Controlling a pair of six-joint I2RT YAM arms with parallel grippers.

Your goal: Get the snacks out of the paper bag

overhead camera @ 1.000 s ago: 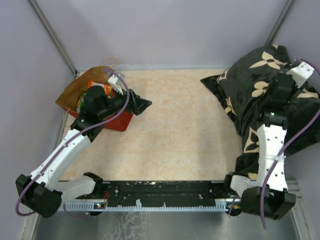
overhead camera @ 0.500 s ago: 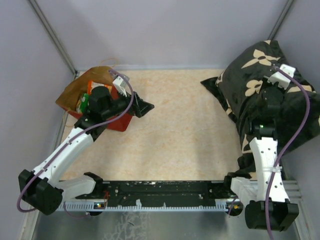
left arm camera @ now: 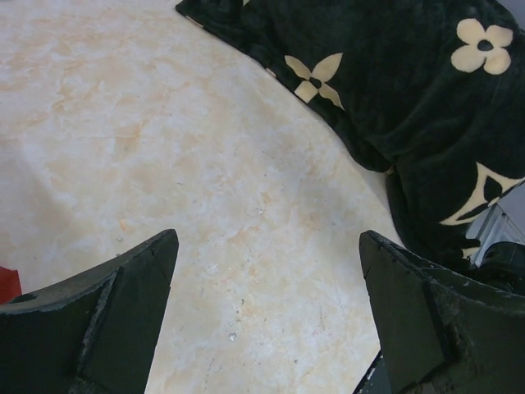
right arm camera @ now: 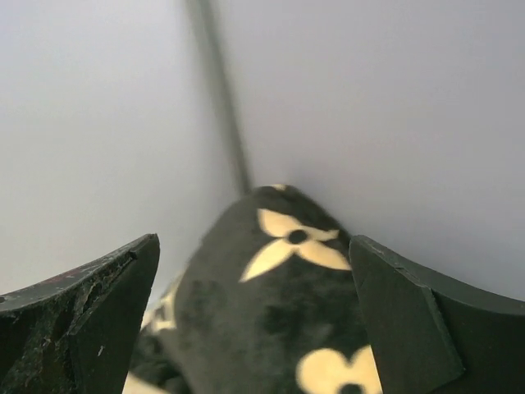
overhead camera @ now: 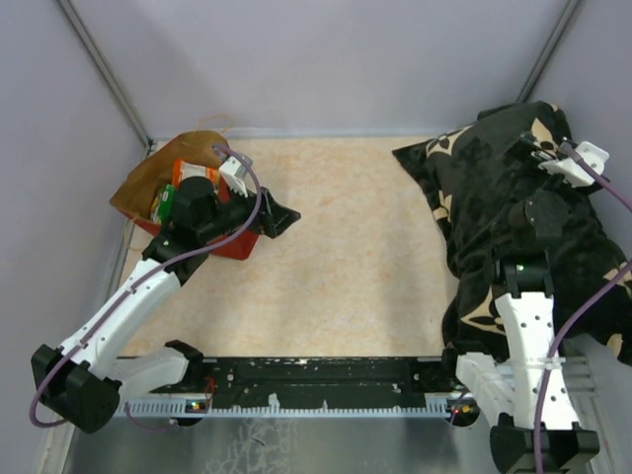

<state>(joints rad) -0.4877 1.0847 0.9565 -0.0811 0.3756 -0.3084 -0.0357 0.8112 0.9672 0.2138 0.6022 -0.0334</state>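
The paper bag (overhead camera: 146, 180) lies open at the back left, brown with a red lower side (overhead camera: 235, 243). Snacks show in its mouth: an orange packet (overhead camera: 188, 170) and a green one (overhead camera: 165, 205); my left arm hides the rest. My left gripper (overhead camera: 281, 215) hangs just right of the bag, open over bare tabletop, with nothing between its fingers (left arm camera: 267, 238). My right gripper (overhead camera: 523, 148) is up at the back right over the black flowered pillow (overhead camera: 484, 197), open, with the pillow's top (right arm camera: 279, 312) showing between and beyond its wide-apart fingers.
The pillow (left arm camera: 410, 98) fills the right side of the table, from the back wall to the right arm's base. Grey walls close the back and sides. The black rail (overhead camera: 326, 373) runs along the near edge. Beige tabletop (overhead camera: 355, 257) lies between bag and pillow.
My right gripper has gone from shut to open and let go of the pillow, after lifting it towards the back right. The pillow now lies slumped against the corner. The left arm barely moved.
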